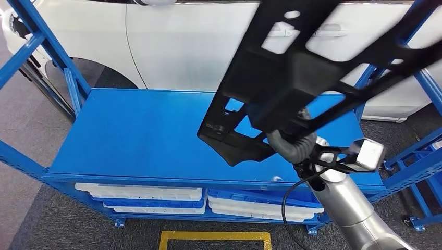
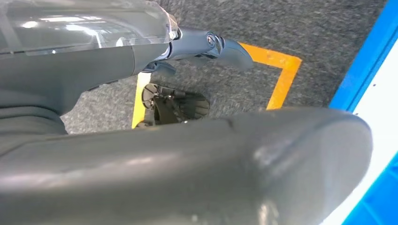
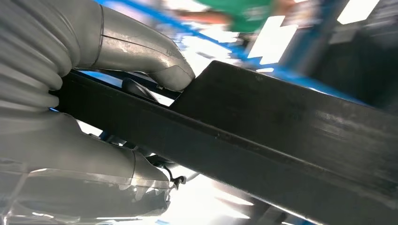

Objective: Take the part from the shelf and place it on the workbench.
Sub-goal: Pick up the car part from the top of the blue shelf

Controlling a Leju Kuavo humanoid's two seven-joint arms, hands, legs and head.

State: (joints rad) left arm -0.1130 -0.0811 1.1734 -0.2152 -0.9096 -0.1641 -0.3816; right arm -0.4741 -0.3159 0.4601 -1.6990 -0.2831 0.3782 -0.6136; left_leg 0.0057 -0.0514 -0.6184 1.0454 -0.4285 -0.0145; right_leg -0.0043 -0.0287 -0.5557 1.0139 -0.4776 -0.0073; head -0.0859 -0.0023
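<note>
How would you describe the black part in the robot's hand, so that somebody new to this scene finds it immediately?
Start at the big blue metal shelf top in front of the white car. Above its right half, the right hand holds up a long, flat black plastic frame part. Unlike the white trays on the shelf below, it is black, full of cut-out openings, and raised in the air.

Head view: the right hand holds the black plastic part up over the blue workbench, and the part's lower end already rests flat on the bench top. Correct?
Not quite. The right hand does hold the black plastic part over the blue workbench, but the head view shows the part tilted in the air, not resting on the bench top.
</note>
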